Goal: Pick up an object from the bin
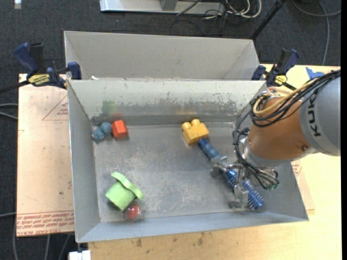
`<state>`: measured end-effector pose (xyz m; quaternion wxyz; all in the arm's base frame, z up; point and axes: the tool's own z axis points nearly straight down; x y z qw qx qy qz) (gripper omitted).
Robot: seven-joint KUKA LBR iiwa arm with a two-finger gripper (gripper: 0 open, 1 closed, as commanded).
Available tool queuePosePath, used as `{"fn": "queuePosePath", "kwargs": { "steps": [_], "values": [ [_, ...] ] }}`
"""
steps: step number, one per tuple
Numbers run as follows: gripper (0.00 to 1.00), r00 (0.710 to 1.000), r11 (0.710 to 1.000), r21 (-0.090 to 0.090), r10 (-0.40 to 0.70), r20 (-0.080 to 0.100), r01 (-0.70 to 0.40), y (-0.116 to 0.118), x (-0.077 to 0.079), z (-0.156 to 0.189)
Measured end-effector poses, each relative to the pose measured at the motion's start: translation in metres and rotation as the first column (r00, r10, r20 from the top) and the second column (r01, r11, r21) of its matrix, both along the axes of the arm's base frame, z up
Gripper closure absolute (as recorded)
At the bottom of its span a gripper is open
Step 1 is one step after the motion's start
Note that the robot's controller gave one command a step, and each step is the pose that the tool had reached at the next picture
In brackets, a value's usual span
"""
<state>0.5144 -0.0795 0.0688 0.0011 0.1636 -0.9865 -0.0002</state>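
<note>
My gripper (229,187) is low in the bin's front right part, below the arm's orange cover. It stands open, with one grey fingertip (221,171) on the far side and the other (237,203) on the near side of a blue brush (250,197). The brush lies slanted on the floor. Its blue handle (208,149) runs up-left to a yellow toy block (194,131), and its bristled head points at the front right corner. The middle of the brush lies between my fingers.
An orange-red cube (119,129) and a small blue-grey lump (100,132) sit in the back left corner. A green cup-like piece (121,193) and a red ball (132,212) lie at the front left. The arm hangs over the right wall.
</note>
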Motion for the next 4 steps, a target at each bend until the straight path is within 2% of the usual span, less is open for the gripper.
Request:
{"fn": "queuePosePath", "kwargs": {
  "steps": [1, 2, 3, 4],
  "values": [
    [0.00, 0.962, 0.961, 0.013, 0.274, 0.006, -0.274, -0.058, 0.004, 0.034],
    [0.00, 0.977, 0.976, 0.014, 0.215, 0.002, -0.215, -0.067, 0.032, 0.046],
    [1.00, 0.977, 0.977, 0.009, 0.213, -0.003, -0.213, -0.070, 0.030, 0.045],
    [1.00, 0.710, 0.710, -0.004, 0.705, 0.008, -0.705, -0.058, 0.030, 0.129]
  ]
}}
